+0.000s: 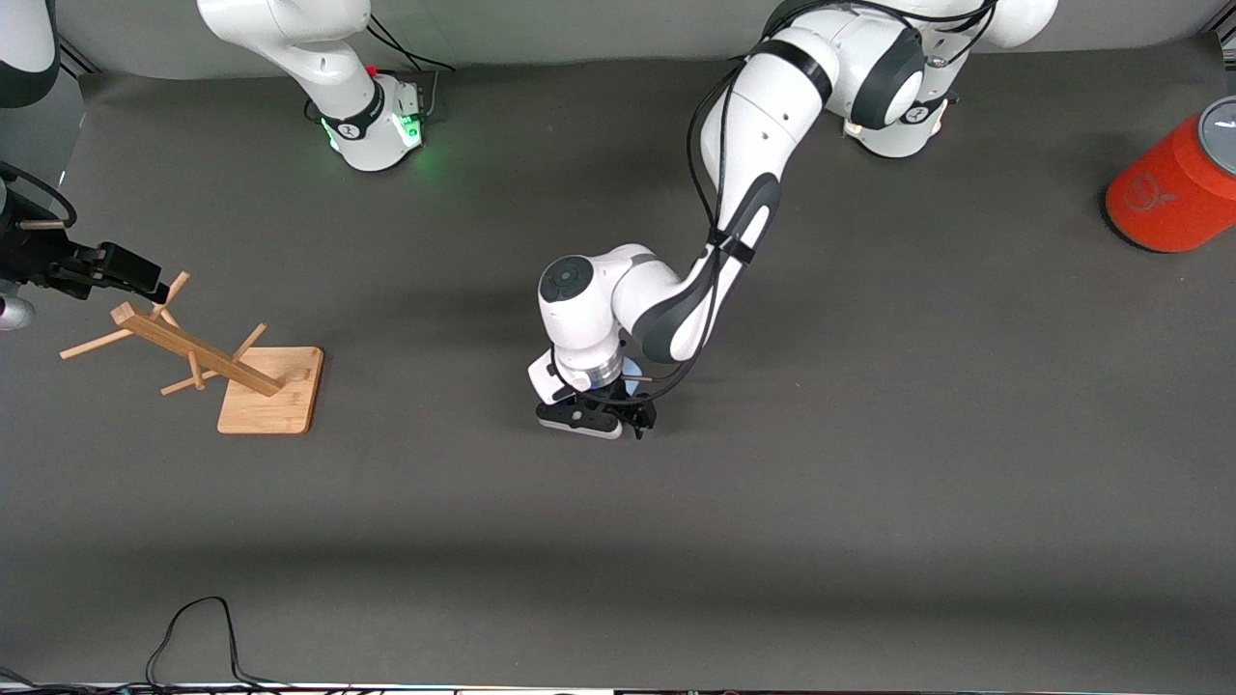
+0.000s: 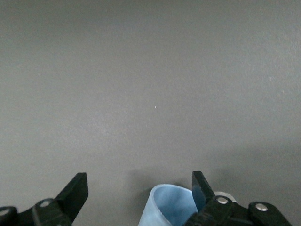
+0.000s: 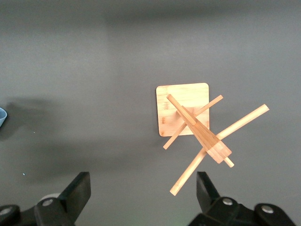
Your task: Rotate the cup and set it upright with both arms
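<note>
The pale-blue cup (image 2: 170, 208) lies on the dark table mat near the middle, its open mouth turned toward the left wrist camera. My left gripper (image 2: 139, 181) is low over it and open, with the cup between the fingers and close against one fingertip (image 2: 199, 187). From the front, only a sliver of the cup (image 1: 631, 375) shows under the left wrist, just above the left gripper (image 1: 618, 420). My right gripper (image 1: 154, 282) hangs open and empty over the wooden rack toward the right arm's end of the table. The right wrist view shows its open gripper (image 3: 143, 181) and the cup's edge (image 3: 2, 117).
A wooden peg rack (image 1: 193, 349) on a square base (image 1: 275, 405) stands at the right arm's end; it also shows in the right wrist view (image 3: 197, 129). An orange cylinder with a grey lid (image 1: 1173, 188) stands at the left arm's end. A black cable (image 1: 193, 632) loops at the near edge.
</note>
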